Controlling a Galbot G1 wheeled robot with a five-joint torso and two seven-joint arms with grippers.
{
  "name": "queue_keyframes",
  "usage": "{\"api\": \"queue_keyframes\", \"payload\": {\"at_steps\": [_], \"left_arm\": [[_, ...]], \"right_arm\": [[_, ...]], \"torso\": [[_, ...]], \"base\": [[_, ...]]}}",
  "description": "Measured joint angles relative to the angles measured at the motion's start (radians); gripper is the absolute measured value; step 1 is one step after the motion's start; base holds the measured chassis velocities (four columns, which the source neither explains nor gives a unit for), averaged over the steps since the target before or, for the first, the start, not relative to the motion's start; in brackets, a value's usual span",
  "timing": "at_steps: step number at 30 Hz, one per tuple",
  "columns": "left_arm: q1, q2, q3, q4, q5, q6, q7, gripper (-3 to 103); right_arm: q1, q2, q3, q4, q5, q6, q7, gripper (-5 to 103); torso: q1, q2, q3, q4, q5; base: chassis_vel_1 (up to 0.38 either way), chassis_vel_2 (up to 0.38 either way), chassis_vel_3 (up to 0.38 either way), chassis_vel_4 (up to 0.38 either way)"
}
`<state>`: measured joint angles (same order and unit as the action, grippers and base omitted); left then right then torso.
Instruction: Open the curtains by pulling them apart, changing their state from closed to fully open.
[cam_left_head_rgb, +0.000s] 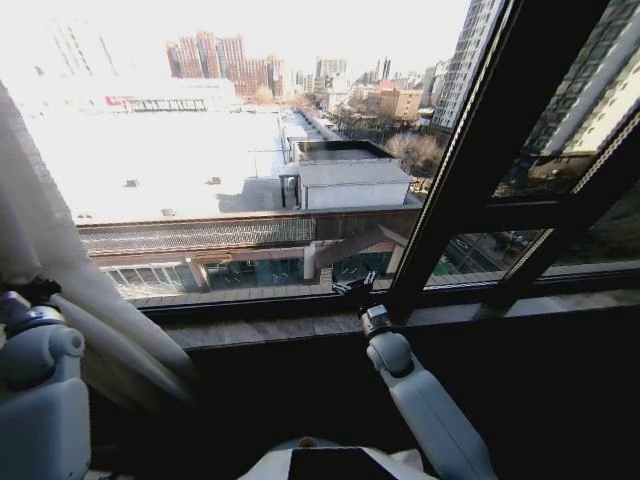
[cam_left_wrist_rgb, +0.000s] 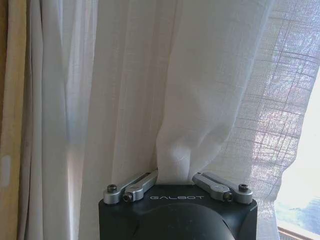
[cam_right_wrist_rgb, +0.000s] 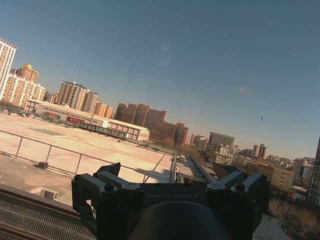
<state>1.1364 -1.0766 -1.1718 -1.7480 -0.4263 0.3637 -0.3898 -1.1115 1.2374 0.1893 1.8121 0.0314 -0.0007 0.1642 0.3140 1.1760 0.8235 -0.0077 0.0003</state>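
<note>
Sheer white pleated curtains (cam_left_head_rgb: 40, 260) (cam_left_wrist_rgb: 165, 85), gathered at the window's left edge, glass uncovered

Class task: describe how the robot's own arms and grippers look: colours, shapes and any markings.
Both arms are smooth, rounded pale grey-white shells. The left gripper has a black body lettered GALBOT with silver metal finger links held by dark screws. The right gripper is black, blocky, with screw heads on its silver-grey links and faint lettering.

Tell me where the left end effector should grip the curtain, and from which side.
Grip the curtain at its bunched vertical pleats, where the left end effector already pinches a fold, coming front-on. In the head view the fabric hangs gathered at the window's left edge, so pleats give thicker hold than the sheer edge.
</note>
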Motion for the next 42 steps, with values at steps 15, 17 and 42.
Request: {"api": "queue_keyframes", "payload": {"at_steps": [15, 17, 42], "left_arm": [[-0.164, 0.074, -0.007, 0.267, 0.067, -0.009, -0.23, 0], [-0.183, 0.081, -0.017, 0.298, 0.069, -0.015, -0.259, 0], [-0.035, 0.0, 0.022, 0.062, 0.066, -0.011, -0.098, 40]], "right_arm": [[-0.002, 0.01, -0.023, -0.005, -0.005, 0.0, -0.002, 100], [-0.003, 0.008, -0.021, -0.005, -0.005, 0.001, -0.002, 100], [0.003, 0.017, -0.024, -0.018, -0.005, 0.003, -0.003, 100]], "torso": [[0.0, 0.0, 0.0, 0.0, -0.0001], [0.0, 0.0, 0.0, -0.0002, -0.0001], [0.0, 0.0, 0.0, -0.0002, -0.0003]], "base": [[0.0, 0.0, 0.0, 0.0], [0.0, 0.0, 0.0, 0.0], [0.0, 0.0, 0.0, 0.0]]}}
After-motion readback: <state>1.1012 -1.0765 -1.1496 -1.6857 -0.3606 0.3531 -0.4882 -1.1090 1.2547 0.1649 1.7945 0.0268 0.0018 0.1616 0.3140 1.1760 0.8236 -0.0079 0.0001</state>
